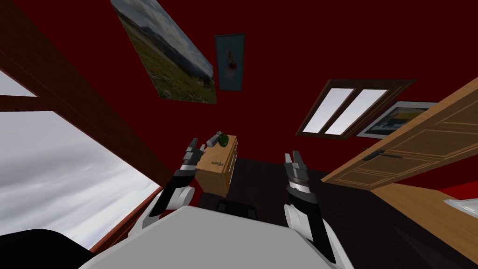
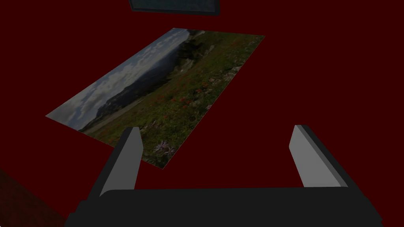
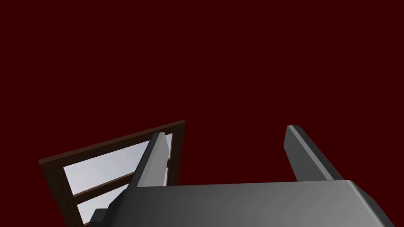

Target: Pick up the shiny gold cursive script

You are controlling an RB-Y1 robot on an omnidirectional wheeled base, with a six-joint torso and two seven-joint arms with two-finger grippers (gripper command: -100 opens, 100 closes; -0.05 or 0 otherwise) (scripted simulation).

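Both my grippers hang with fingers spread: the left gripper (image 1: 196,145) just left of a small light-brown wooden cabinet (image 1: 215,180), the right gripper (image 1: 291,157) well apart to its right. The small gold cursive script (image 1: 216,163) lies on the cabinet's top, nearer than a round green object (image 1: 224,139). My best move, I judge, is to tip the left wrist down over the script before closing.

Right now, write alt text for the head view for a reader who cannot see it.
A small wooden drawer cabinet stands before a dark red wall, with a small gold script on its top and a green round object at the far end. The left gripper hovers beside it, the right gripper farther right.
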